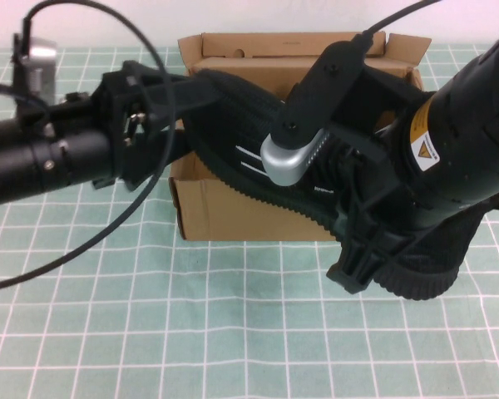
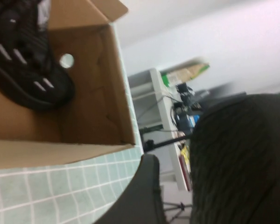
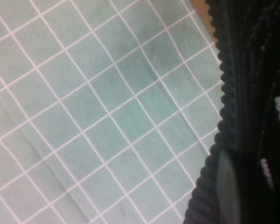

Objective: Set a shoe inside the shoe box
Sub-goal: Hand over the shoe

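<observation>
A black knit shoe (image 1: 233,125) with a ridged sole hangs tilted over the front wall of the open cardboard shoe box (image 1: 233,212). My left gripper (image 1: 179,91) is open at its upper left end. My right gripper (image 1: 374,241) is shut on its middle, and its lower right end hangs outside the box over the cloth. In the left wrist view the held shoe (image 2: 242,158) fills the near side, and a second black shoe (image 2: 28,70) lies inside the box (image 2: 93,107). In the right wrist view one grey finger (image 3: 225,184) presses against the shoe's sole (image 3: 252,93).
A green checked cloth (image 1: 233,332) covers the table in front of the box. The box flaps (image 1: 233,46) stand open at the back. A black cable (image 1: 162,158) loops from the left arm across the box's left corner.
</observation>
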